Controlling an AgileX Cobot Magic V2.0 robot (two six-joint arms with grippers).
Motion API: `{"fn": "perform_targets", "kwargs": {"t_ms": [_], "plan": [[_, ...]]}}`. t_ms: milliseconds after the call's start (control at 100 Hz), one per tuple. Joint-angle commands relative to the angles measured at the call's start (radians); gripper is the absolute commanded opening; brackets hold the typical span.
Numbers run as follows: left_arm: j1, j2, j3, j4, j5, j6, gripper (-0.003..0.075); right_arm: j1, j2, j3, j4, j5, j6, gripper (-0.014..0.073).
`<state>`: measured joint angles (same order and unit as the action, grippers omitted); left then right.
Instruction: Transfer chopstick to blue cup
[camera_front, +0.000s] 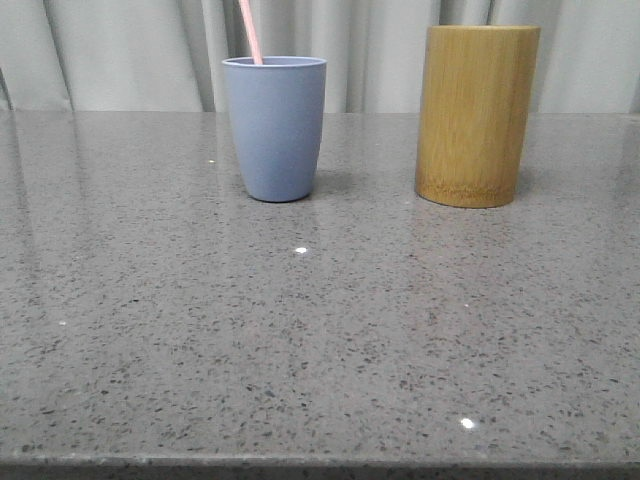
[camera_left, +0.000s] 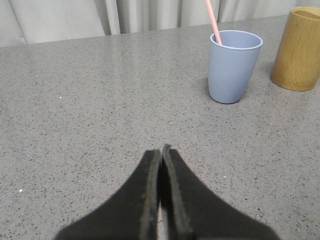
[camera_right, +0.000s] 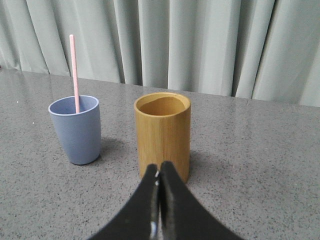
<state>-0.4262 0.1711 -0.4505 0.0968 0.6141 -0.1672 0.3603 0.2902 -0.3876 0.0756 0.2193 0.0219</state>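
The blue cup (camera_front: 275, 128) stands upright on the grey table, left of centre at the back. A pale pink chopstick (camera_front: 250, 32) stands in it, leaning left, its top out of the front view. The cup (camera_left: 233, 66) and chopstick (camera_left: 212, 21) also show in the left wrist view, and the cup (camera_right: 76, 129) and chopstick (camera_right: 74, 73) in the right wrist view. My left gripper (camera_left: 161, 149) is shut and empty, well short of the cup. My right gripper (camera_right: 160, 166) is shut and empty, just in front of the bamboo holder. Neither gripper shows in the front view.
A taller yellow-brown bamboo holder (camera_front: 476, 115) stands right of the blue cup; it looks empty from above in the right wrist view (camera_right: 162, 134). The grey speckled table (camera_front: 320, 330) runs to a front edge. Grey curtains (camera_front: 120, 50) hang behind.
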Motion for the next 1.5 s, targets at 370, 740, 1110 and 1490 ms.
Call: {"fn": "perform_targets", "kwargs": {"t_ms": [370, 740, 1110, 1490], "plan": [[-0.005, -0.042, -0.005, 0.006, -0.071, -0.012, -0.0019, -0.007, -0.084, 0.015, -0.009, -0.077, -0.007, -0.0061], [-0.005, -0.042, -0.005, 0.006, -0.071, -0.012, -0.0019, -0.007, -0.084, 0.015, -0.009, -0.077, -0.007, -0.0061], [0.004, -0.051, 0.028, 0.053, -0.102, -0.012, -0.0019, -0.007, -0.084, 0.015, -0.009, -0.077, -0.007, -0.0061], [0.281, -0.137, 0.257, -0.107, -0.461, 0.12, -0.0019, -0.007, -0.084, 0.015, -0.009, -0.077, -0.007, -0.0061]]}}
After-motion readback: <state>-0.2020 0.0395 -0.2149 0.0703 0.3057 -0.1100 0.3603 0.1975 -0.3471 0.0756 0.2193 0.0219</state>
